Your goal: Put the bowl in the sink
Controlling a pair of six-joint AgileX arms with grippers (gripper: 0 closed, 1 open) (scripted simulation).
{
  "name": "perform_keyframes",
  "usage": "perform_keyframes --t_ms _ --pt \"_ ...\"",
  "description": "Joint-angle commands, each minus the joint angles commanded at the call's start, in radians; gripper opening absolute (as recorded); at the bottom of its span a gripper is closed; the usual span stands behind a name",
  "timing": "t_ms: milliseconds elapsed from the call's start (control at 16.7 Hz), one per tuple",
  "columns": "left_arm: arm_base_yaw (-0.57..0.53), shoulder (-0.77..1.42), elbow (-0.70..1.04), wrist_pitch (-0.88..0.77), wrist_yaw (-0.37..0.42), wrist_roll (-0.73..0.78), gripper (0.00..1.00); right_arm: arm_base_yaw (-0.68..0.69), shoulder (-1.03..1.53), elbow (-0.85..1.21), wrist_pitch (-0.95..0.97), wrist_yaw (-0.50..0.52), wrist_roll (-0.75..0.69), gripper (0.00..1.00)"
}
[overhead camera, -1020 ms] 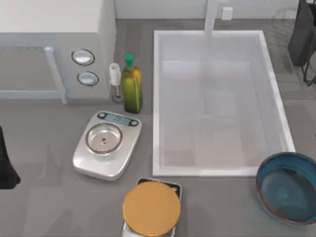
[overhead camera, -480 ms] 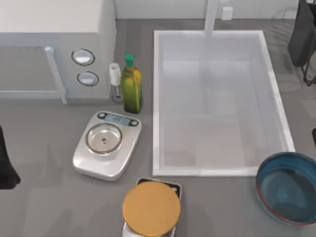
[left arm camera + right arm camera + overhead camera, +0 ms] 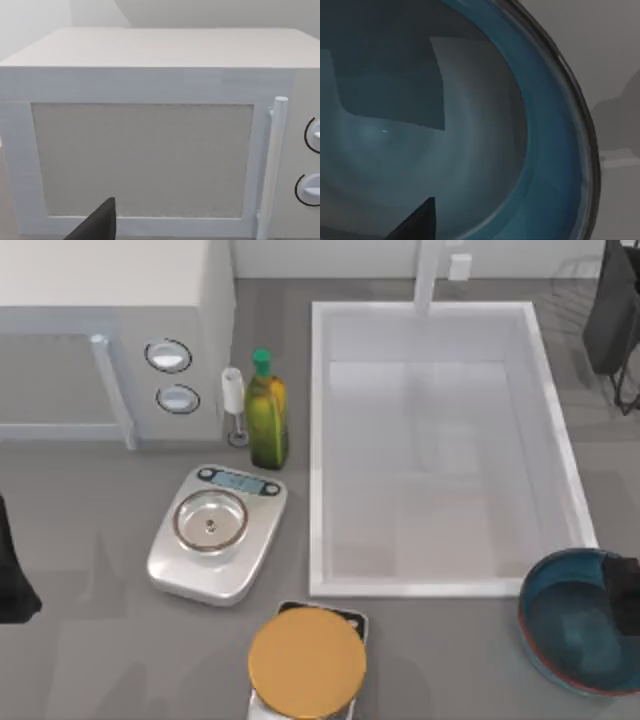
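Two containers: sink [image 3: 320, 450], a white basin holding nothing, at centre-right; bowl [image 3: 560, 635], teal with nothing inside, on the table at the near right, just off the sink's near-right corner. Right gripper [image 3: 622, 592] now over the bowl's right rim, beyond the frame edge a second ago; fingers impossible to judge. Left arm parked at the near left, unchanged. Bowl unmoved.
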Motion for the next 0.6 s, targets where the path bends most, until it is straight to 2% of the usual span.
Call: perform_keyframes --t_ms 240,600 --pt "0.000 0.000 0.000 0.000 0.000 0.000 1.00 0.003 0.071 -0.039 0.120 0.002 0.006 1.00" --pt "0.000 0.000 0.000 0.000 0.000 0.000 1.00 0.001 0.084 -0.030 0.125 0.002 0.005 1.00"
